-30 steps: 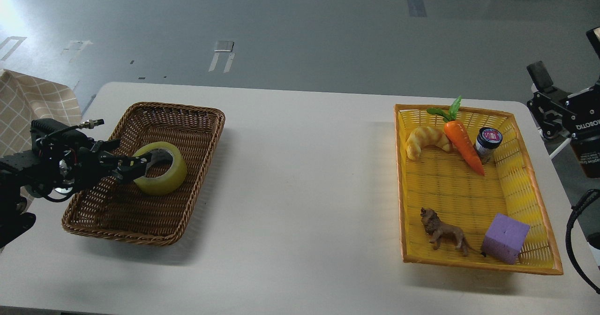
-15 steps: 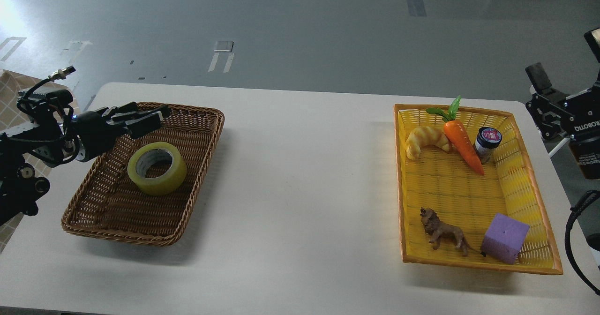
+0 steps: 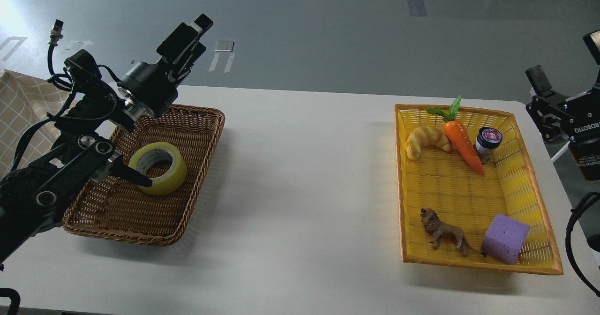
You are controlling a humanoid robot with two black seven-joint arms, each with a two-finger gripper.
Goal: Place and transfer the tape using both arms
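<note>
The yellow tape roll [image 3: 172,170] lies flat in the brown wicker basket [image 3: 192,132] at the left of the table. My left gripper [image 3: 194,36] is raised above the basket's far edge, pointing up and to the right. Its fingers stand wide apart and hold nothing. A lower link of the left arm [image 3: 70,169] crosses in front of the basket's left side and touches the roll's near-left edge in the image. My right gripper [image 3: 566,57] is at the right edge, off the table, open wide and empty.
A yellow plastic basket [image 3: 539,198] at the right holds a croissant [image 3: 425,140], a carrot [image 3: 464,146], a small jar [image 3: 487,144], a toy lion [image 3: 443,233] and a purple block [image 3: 505,237]. A checked cloth [image 3: 23,108] lies at the far left. The white table [image 3: 304,188] spans between the baskets.
My left gripper rose out of the brown basket and swung up and right. The tape stayed in the basket. The right arm barely moved.
</note>
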